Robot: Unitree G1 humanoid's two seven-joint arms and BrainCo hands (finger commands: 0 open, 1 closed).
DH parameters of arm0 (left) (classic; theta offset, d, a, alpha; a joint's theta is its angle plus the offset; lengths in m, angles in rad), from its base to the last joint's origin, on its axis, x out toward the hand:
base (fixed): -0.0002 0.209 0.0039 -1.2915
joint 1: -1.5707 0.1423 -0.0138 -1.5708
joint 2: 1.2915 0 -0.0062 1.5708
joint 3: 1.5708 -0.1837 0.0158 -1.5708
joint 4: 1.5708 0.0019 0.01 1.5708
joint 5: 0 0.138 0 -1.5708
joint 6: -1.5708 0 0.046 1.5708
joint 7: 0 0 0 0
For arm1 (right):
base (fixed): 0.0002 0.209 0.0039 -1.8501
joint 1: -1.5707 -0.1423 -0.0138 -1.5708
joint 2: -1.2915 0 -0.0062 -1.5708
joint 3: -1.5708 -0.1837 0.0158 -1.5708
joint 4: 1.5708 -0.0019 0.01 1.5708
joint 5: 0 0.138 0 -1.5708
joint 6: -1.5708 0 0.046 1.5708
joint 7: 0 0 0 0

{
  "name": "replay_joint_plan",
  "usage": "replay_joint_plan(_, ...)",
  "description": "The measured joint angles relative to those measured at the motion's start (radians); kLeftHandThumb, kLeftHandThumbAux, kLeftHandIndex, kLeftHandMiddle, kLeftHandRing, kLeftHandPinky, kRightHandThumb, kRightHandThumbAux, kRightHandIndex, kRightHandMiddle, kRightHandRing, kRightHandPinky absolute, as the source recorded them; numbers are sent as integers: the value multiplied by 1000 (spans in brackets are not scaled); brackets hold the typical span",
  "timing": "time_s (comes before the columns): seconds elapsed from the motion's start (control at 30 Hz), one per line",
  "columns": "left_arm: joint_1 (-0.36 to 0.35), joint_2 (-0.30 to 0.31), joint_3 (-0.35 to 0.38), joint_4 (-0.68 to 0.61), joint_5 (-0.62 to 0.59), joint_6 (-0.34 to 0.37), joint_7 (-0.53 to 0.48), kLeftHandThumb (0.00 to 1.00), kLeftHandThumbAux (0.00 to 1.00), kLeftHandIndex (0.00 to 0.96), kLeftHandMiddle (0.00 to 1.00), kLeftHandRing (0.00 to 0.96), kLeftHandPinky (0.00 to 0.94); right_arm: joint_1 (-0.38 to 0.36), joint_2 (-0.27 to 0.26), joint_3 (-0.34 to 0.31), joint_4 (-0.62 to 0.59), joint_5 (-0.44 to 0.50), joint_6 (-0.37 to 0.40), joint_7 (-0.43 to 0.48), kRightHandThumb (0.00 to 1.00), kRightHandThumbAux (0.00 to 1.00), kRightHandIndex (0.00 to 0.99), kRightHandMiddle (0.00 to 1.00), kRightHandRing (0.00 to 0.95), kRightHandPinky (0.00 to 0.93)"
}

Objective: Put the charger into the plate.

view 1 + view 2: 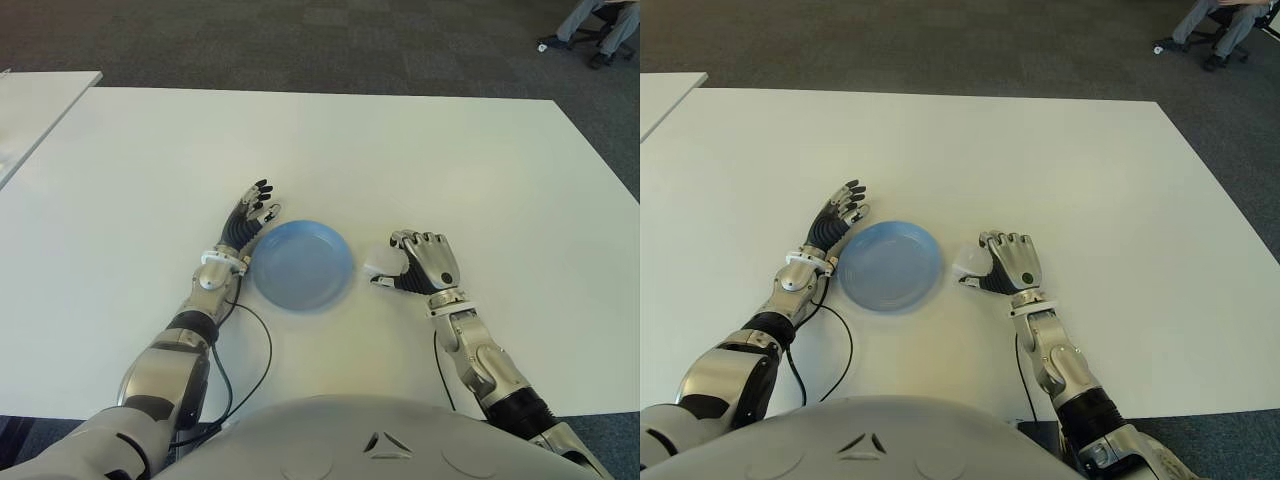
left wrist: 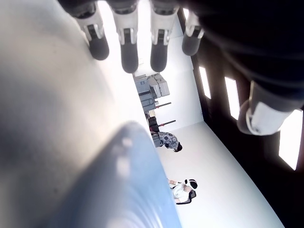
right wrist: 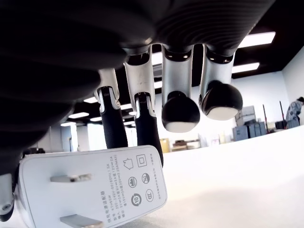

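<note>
The left hand (image 1: 252,212) is turned on its edge with fingers spread, holding nothing, touching the left rim of the round, smooth blue plate (image 1: 301,265) on the wide matte white table (image 1: 420,150); just right, the right hand (image 1: 425,263) curls around the boxy white charger (image 3: 92,190)

Even overhead light, soft shadows, sharp eye views
Ceiling light panels (image 3: 260,39) glare in both wrist views; the white counter (image 1: 400,150) is bright with faint shadows; the plate (image 2: 128,190) smears out of focus close up, and the right hand (image 3: 142,57) looms dark against the light
</note>
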Motion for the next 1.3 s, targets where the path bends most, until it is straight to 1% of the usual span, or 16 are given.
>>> replay_joint_plan(0.3, -1, 0, 0, 3, 0, -1, 0, 0, 485, 0, 143, 141, 126, -2, -4, 0, 1, 7, -6, 2, 735, 710, 440, 869, 870, 883)
replay_joint_plan(0.57, -2, 0, 0, 3, 1, -1, 0, 0, 492, 0, 142, 141, 131, -5, -21, -5, -9, 6, -17, 5, 736, 710, 440, 868, 868, 881)
replay_joint_plan(0.9, -3, -1, 1, 6, 1, -1, 0, 0, 497, 0, 139, 139, 132, -28, -34, -47, -107, -2, -16, 54, 737, 710, 440, 872, 873, 886)
replay_joint_plan(1.3, -9, -4, 10, 17, -3, -1, -1, 0, 505, 2, 141, 140, 129, -64, -11, -66, -174, -18, -16, 64, 737, 710, 440, 873, 876, 890)
